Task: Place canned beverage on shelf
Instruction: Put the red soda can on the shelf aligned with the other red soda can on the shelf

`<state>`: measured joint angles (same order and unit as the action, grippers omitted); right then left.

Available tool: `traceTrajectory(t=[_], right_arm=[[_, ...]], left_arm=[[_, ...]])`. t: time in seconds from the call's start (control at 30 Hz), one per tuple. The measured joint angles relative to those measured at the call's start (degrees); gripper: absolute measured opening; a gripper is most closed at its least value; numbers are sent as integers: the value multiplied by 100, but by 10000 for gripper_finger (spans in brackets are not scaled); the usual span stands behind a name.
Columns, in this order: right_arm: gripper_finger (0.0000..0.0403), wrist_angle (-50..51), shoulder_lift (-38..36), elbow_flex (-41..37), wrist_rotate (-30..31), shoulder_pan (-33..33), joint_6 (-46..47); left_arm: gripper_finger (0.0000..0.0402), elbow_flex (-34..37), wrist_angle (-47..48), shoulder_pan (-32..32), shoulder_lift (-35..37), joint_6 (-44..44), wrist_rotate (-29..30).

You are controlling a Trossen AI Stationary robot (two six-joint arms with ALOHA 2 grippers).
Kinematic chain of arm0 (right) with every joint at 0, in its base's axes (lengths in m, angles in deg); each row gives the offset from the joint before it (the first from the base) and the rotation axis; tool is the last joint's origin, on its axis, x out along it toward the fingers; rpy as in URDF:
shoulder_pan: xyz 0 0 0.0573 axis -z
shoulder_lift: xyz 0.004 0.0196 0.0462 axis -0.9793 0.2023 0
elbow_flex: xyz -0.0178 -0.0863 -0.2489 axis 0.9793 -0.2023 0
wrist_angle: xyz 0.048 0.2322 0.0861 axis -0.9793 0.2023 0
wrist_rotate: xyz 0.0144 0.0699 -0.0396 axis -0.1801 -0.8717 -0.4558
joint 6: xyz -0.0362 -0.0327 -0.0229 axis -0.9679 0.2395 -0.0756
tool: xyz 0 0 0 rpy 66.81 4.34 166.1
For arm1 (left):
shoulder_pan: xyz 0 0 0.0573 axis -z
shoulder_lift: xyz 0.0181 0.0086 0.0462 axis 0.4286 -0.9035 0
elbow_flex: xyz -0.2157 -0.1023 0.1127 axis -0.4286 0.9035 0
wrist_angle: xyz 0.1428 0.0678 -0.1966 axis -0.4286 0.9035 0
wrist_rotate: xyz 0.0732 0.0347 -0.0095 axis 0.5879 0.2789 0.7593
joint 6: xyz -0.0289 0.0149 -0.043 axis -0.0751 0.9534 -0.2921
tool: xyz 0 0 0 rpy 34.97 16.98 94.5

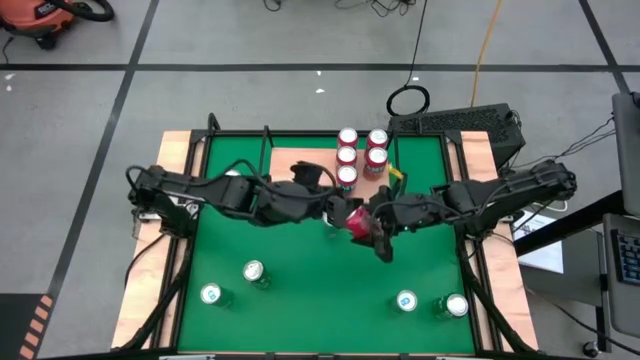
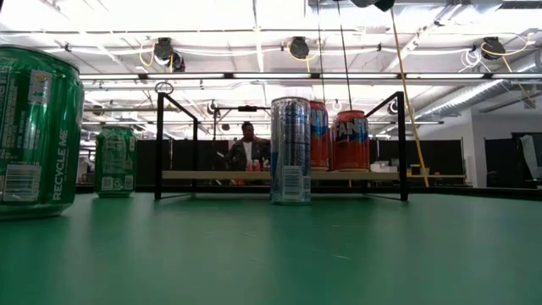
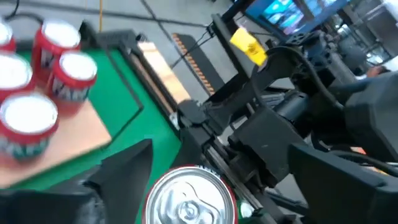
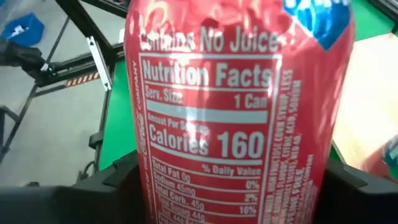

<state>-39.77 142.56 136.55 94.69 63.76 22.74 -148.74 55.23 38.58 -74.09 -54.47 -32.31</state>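
Can [image 1: 357, 220] red, pinched between right gripper [image 1: 368, 226] fingers, above mat just before shelf [image 1: 372, 185]. Left gripper [image 1: 335, 212] beside can; fingers open.

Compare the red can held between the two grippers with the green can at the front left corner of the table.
The red can is off the table, between the right gripper and the left gripper; the green can stands on the green table, untouched. The red can is near the shelf; the green can is far from it, by the front edge. Both have silver tops.
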Motion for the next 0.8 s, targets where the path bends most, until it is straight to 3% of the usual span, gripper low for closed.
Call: traceTrajectory(t=[0.1, 0.33, 0.57, 0.8], right_arm=[[288, -204, -8, 2, -96, 2, 204], [288, -959, -77, 2, -435, -2, 625], [288, -2303, -364, 2, -368, 125, 899], [288, -4170, -459, 11, -350, 308, 677]], left_arm=[[394, 7, -137, -101, 89, 315, -29], [384, 9, -110, -160, 572, 791, -28], [384, 9, -90, -163, 1284, 1555, 256], [384, 9, -299, -92, 1462, 2134, 690]])
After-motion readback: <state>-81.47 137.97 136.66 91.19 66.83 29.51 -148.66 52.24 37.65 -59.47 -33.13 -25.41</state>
